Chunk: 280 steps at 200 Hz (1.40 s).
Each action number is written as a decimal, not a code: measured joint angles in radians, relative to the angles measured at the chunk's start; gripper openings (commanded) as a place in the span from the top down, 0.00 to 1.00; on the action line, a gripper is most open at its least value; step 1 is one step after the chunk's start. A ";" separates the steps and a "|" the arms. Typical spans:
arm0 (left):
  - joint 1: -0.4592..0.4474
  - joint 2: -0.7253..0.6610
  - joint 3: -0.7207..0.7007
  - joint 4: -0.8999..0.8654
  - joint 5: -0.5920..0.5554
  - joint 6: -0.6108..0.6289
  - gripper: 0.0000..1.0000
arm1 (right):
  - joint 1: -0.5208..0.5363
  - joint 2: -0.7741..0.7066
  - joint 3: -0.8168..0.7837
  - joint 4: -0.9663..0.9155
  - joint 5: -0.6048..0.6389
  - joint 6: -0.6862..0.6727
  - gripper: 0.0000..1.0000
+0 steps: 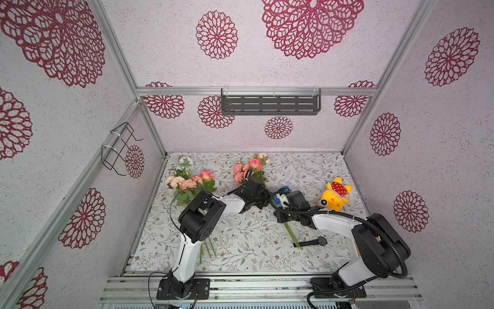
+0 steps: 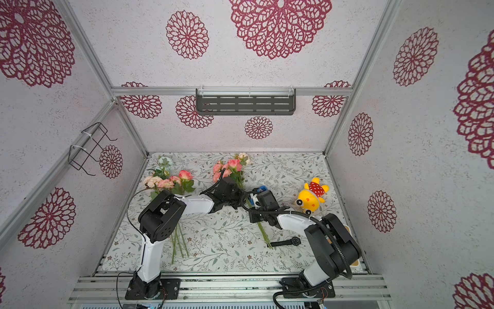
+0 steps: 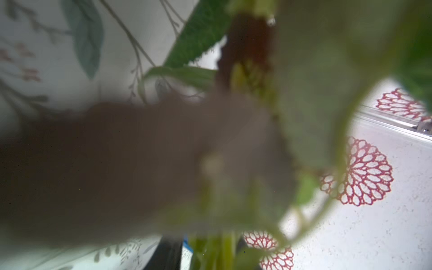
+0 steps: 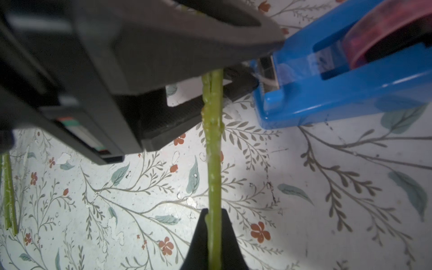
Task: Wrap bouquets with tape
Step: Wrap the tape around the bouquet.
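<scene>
One bouquet (image 1: 248,167) of pink roses lies mid-table in both top views, its thin green stems (image 1: 292,235) running toward the front. My right gripper (image 4: 214,222) is shut on these stems (image 4: 214,163). My left gripper (image 3: 210,252) is closing on the same stems nearer the blooms, and its dark fingers (image 4: 187,42) show on either side of them in the right wrist view. Blurred leaves fill most of the left wrist view. The blue tape dispenser (image 4: 327,93) with its reddish roll (image 4: 385,30) stands just beside the left fingers (image 1: 283,191). A second bouquet (image 1: 191,182) lies at the left.
A yellow plush toy (image 1: 335,194) sits at the right and a black wristwatch (image 1: 319,241) lies by the stem ends. The second bouquet's stems (image 1: 208,248) pass under my left arm. A grey shelf (image 1: 270,104) and a wire basket (image 1: 120,147) hang on the walls.
</scene>
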 measured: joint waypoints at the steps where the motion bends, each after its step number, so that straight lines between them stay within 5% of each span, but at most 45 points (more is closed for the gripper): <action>1: 0.000 0.000 0.000 0.000 0.000 0.004 0.82 | 0.000 0.000 -0.001 0.001 0.000 0.001 1.00; 32: 0.003 0.003 0.000 0.023 -0.006 0.043 1.00 | -0.006 -0.001 -0.003 0.033 0.006 0.005 1.00; 58: 0.003 0.003 -0.001 0.026 -0.009 0.056 1.00 | -0.005 0.002 -0.003 0.038 0.004 0.013 1.00; 94: 0.005 0.003 -0.007 0.040 -0.010 0.063 1.00 | -0.022 0.000 -0.015 0.061 -0.032 0.049 0.52; 128: 0.005 0.003 -0.015 0.060 -0.014 0.070 1.00 | -0.083 -0.015 -0.080 0.129 -0.155 0.112 0.42; 165: 0.005 0.003 -0.051 0.127 -0.025 0.066 1.00 | -0.157 -0.003 -0.156 0.238 -0.308 0.206 0.47; 180: 0.005 0.003 -0.063 0.151 -0.031 0.063 1.00 | -0.186 0.006 -0.182 0.288 -0.366 0.236 0.59; 208: -0.002 0.007 -0.073 0.183 -0.044 0.062 1.00 | -0.205 0.034 -0.203 0.381 -0.486 0.275 1.00; 228: -0.001 0.010 -0.081 0.204 -0.043 0.058 1.00 | -0.198 0.035 -0.195 0.365 -0.494 0.262 1.00; 280: 0.007 0.012 -0.111 0.257 -0.062 -0.004 0.52 | -0.093 0.015 -0.064 0.076 -0.236 0.094 1.00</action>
